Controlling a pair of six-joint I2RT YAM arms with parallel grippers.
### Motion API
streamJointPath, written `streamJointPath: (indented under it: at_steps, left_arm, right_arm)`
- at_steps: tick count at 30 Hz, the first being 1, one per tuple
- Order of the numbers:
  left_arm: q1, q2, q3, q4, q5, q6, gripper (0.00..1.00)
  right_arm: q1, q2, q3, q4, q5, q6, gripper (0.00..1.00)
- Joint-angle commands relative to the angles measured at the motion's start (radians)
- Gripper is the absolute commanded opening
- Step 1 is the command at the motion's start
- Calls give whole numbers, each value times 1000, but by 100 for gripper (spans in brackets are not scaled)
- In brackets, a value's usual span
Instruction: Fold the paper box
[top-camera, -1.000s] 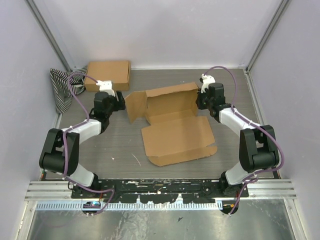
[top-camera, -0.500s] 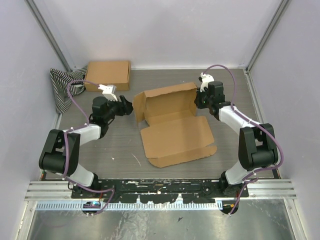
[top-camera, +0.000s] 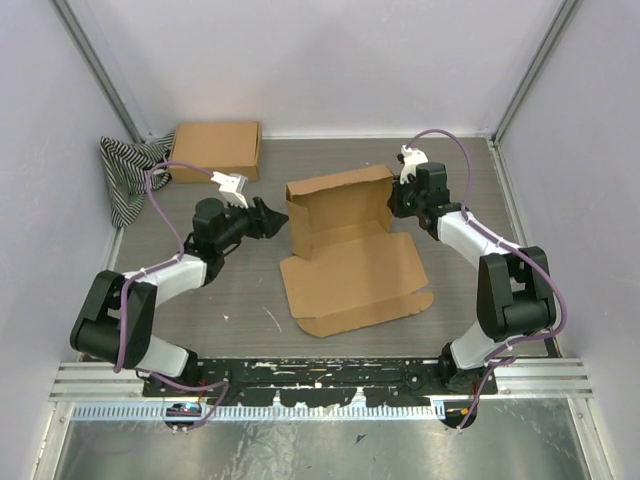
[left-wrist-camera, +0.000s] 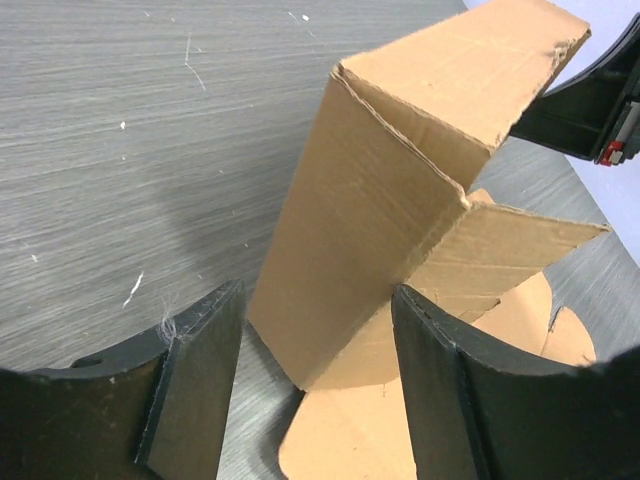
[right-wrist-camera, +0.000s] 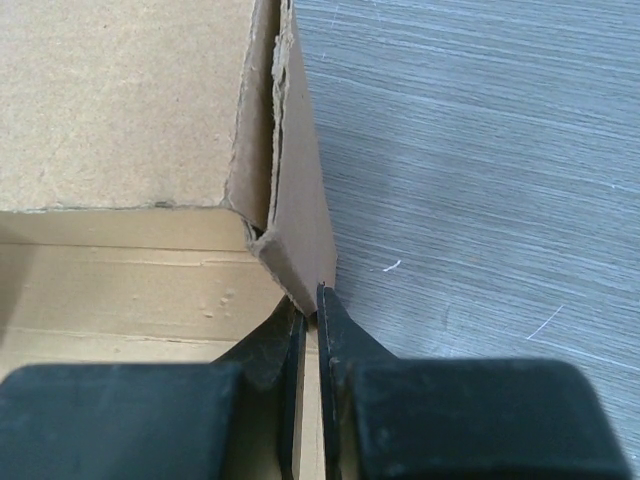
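The paper box is a brown cardboard mailer in the middle of the table, its back and side walls raised and its lid panel lying flat toward the front. My left gripper is open at the box's left wall; in the left wrist view that folded-up wall stands between and just beyond my open fingers. My right gripper is shut on the box's right wall; in the right wrist view the fingers pinch the wall's edge.
A second closed brown cardboard box lies at the back left. A striped black-and-white cloth lies beside it by the left wall. Side walls enclose the table on the left, right and back.
My left gripper has moved right toward the box and pushed the left side flap from splayed outward to upright against the box. The right gripper has stayed on the right wall.
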Motion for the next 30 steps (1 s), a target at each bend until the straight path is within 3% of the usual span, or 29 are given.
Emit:
streamJointPath:
  at_steps: [1,9,18,30]
  left_arm:
    - [-24,7,17,-1,-15,-4,66]
    - [-108,-72,2,-86,-129,54,66]
    - [-143,4,77,-102,-228,84,63]
    - [-220,43,187,-254,-427,161,62]
  right_arm:
    - [-1,-5,27,14,-38,34,1]
    - [-1,-15,9,28,-46,51,1]
    - [18,-40,-29,53,-57,74,1]
    - [95,-95,-80,74,47,110,1]
